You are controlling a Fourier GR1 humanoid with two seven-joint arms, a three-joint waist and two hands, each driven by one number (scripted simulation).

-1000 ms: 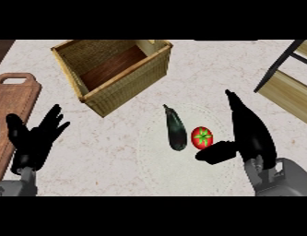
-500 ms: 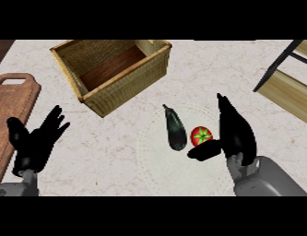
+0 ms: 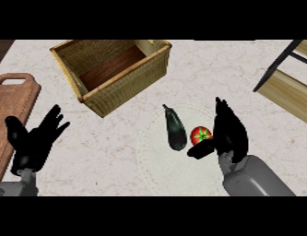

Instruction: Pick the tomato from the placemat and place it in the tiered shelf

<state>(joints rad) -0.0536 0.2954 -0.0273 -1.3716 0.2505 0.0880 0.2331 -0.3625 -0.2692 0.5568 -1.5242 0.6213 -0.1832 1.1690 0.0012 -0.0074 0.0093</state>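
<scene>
One round red tomato (image 3: 201,134) lies just left of my right hand (image 3: 229,136), beyond its thumb; the hand stands on edge, fingers (image 3: 224,118) straight and released, pointing away from me.

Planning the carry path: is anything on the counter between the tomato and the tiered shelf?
Nothing visible does. Only the right hand stands beside the tomato on the tiered shelf's side; the eggplant lies on the opposite side, off the path.
</scene>
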